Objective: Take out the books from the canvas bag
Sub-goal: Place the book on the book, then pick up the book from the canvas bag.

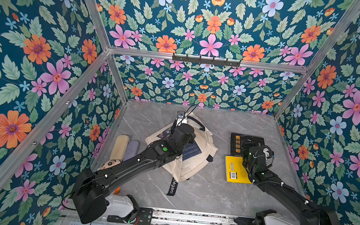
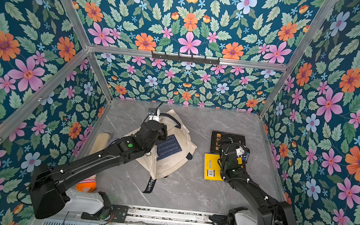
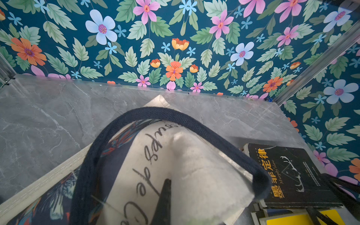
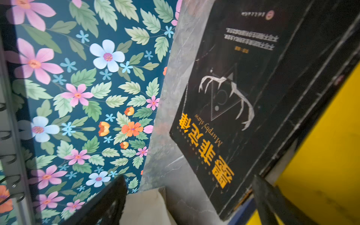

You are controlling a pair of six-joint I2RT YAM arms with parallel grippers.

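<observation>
My left gripper (image 3: 165, 187) pinches the canvas bag (image 1: 201, 163), I judge to steady it, while my right gripper (image 4: 189, 181) hangs spread over the black book (image 1: 240, 140).

Teal floral wallpaper walls (image 1: 206, 29), silver aluminium frame bars (image 1: 135, 52). Black hook rail (image 1: 206, 61) on back bar. Grey marble-look tabletop (image 1: 200, 188).

A plush doll (image 1: 109, 164) lies along the table's (image 1: 207, 189) left edge, and a black hook rack (image 1: 206, 60) is fixed across the floral back wall (image 1: 212, 29).
</observation>
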